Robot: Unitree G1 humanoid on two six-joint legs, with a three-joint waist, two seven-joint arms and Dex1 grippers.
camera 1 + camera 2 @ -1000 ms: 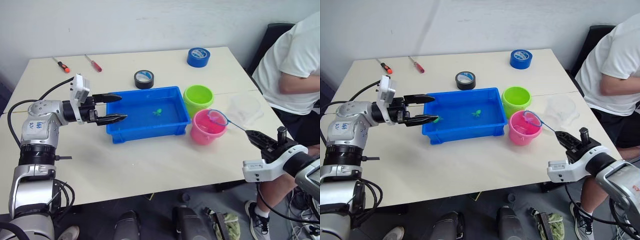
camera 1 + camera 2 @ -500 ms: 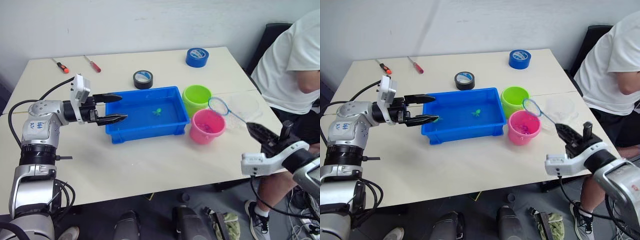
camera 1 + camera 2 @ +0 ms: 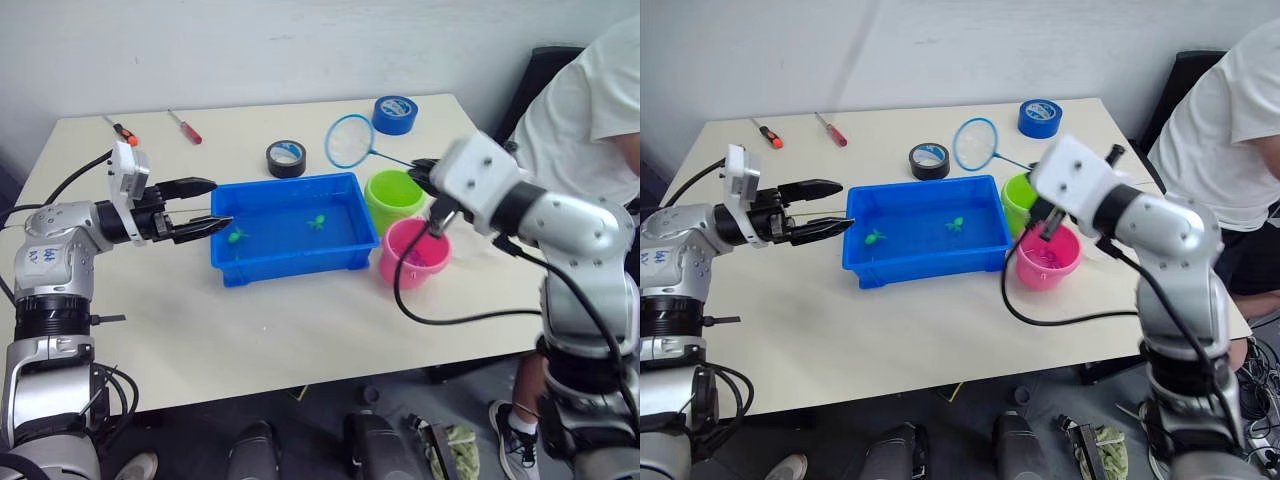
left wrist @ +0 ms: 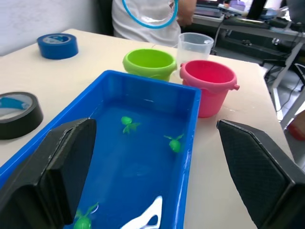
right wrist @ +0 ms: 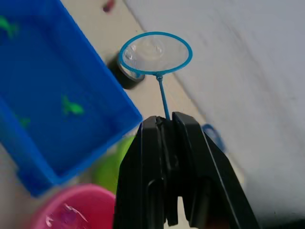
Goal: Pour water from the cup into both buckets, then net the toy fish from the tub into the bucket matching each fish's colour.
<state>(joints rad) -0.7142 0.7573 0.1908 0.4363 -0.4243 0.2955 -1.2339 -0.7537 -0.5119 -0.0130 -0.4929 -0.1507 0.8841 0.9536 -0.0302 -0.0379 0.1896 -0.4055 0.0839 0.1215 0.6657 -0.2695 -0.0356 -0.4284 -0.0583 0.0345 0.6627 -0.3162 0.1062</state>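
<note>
The blue tub (image 3: 290, 270) holds water and green toy fish (image 4: 127, 123). At its left end my left gripper (image 3: 212, 203) stands open, its fingertips at the rim. My right gripper (image 3: 425, 170) is shut on the handle of the net (image 3: 351, 140). The net's light-blue hoop (image 5: 155, 52) hangs in the air above the tub's far right corner. The lime green bucket (image 3: 396, 195) and the pink bucket (image 3: 412, 255) stand to the right of the tub, under my right arm. The clear cup (image 4: 194, 45) stands just beyond them.
A black tape roll (image 3: 287, 157) and a blue tape roll (image 3: 396, 114) lie behind the tub. Two screwdrivers (image 3: 122, 130) lie at the table's far left. A person in a white shirt (image 3: 590, 110) sits at the right edge.
My right arm swung up and left from the table's front right. It carried the net from over the pink bucket to above the tub's far corner. My left gripper drew back slightly left.
</note>
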